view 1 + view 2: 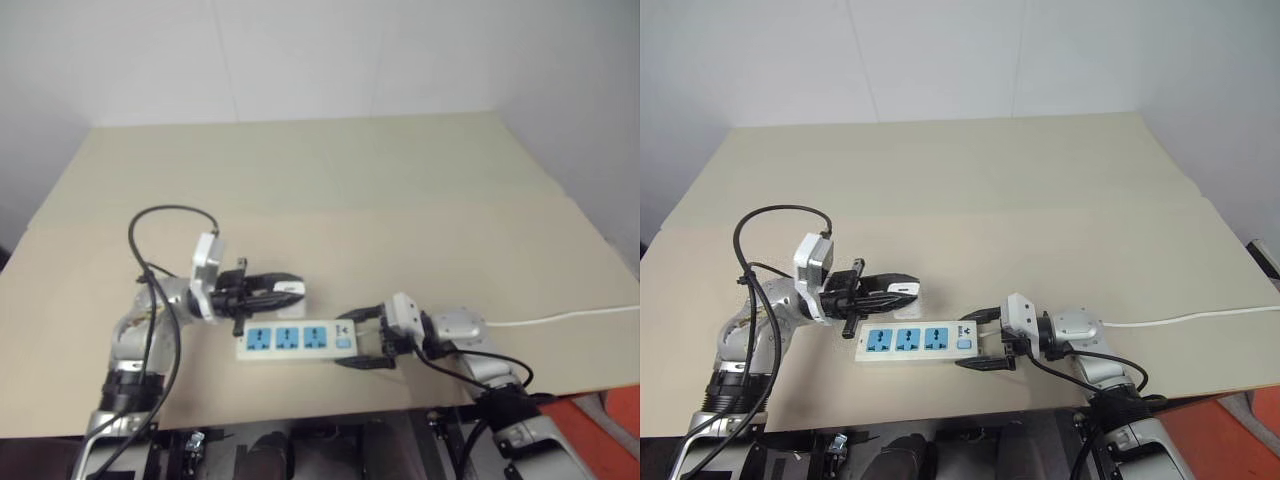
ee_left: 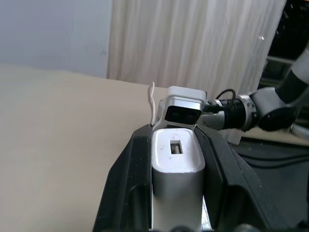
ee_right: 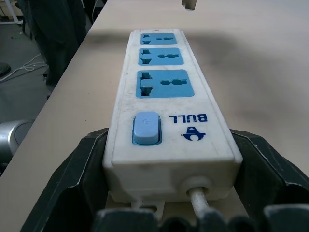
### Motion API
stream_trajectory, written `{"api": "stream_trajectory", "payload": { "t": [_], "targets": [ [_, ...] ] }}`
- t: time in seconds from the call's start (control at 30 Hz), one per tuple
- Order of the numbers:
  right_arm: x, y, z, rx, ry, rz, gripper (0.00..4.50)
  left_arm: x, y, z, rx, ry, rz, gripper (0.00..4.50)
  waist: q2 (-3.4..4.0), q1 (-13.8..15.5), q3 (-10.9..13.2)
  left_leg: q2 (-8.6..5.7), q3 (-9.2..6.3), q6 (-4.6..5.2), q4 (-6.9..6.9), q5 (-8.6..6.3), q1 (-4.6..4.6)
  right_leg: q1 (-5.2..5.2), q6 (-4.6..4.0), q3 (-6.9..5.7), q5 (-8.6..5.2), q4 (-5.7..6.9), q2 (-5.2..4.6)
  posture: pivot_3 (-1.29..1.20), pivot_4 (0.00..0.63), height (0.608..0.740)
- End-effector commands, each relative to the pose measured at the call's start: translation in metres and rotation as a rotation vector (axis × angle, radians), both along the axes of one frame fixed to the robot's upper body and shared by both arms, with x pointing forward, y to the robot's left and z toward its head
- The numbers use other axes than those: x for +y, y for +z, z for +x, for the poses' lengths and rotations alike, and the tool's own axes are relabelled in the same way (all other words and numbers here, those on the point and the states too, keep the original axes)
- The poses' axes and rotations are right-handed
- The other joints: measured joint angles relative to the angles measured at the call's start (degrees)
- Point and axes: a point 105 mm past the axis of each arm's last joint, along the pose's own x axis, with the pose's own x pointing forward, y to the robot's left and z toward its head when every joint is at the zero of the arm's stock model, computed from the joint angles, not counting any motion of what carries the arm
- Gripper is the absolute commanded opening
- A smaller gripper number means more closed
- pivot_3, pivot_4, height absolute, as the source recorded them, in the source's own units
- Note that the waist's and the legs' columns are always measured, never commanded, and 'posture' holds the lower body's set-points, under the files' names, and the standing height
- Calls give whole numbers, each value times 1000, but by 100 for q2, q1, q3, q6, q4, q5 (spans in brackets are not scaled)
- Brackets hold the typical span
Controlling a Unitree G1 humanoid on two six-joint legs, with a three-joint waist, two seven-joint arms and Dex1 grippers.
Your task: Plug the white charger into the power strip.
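White charger: white charger pinched between the two black fingers of the left tool, its end face with a small slot turned outward.
Left tool: pressed together on the charger, lying about level and pointing toward the right tool, held above the counter just behind the near end of the power strip.
Power strip: power strip flat on the counter between the two tools, three blue sockets in a row, blue switch at the end nearest the right tool, thin white cord trailing off past that arm.
Right tool: right tool spread wide around the switch end of the strip, one finger along each long side, bracing it; real squeeze cannot be told.
Step in hand: charger is carried and brought to the strip, not yet seated; no socket is filled.
Next move: likely move the prongs over one blue socket, line them with the slots, then press straight down while the strip is kept steady.
Writing: "BULL" with a small blue logo beside the switch.
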Motion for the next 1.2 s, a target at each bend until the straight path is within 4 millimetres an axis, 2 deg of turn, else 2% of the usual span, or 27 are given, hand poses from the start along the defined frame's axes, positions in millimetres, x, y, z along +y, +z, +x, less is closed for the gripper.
{"api": "stream_trajectory", "payload": {
  "t": [0.03,0.37,0.7,1.2],
  "targets": [
    [4,-3,-4,34,31,6,3416,0,-4,-4,-49,-22,8,1014,0,0,0,0,1,0,-1,0,0,0,0,0,0,-1,0,0,150,740],
    [6,-1,-3,45,36,14,3416,-11,-4,-9,-9,-74,-53,1014,0,1,0,3,2,1,-2,-1,1,0,0,2,0,-3,4,0,150,740],
    [5,2,-1,40,27,8,3416,-24,-19,-10,4,-137,-15,1014,0,2,0,2,3,2,-4,-1,2,1,-2,4,1,-8,8,0,150,740],
    [4,2,-1,40,9,10,3416,-28,-32,-6,23,-159,31,1014,0,3,0,5,5,2,-8,-1,0,4,-11,4,15,-32,22,0,150,740]
  ]
}}
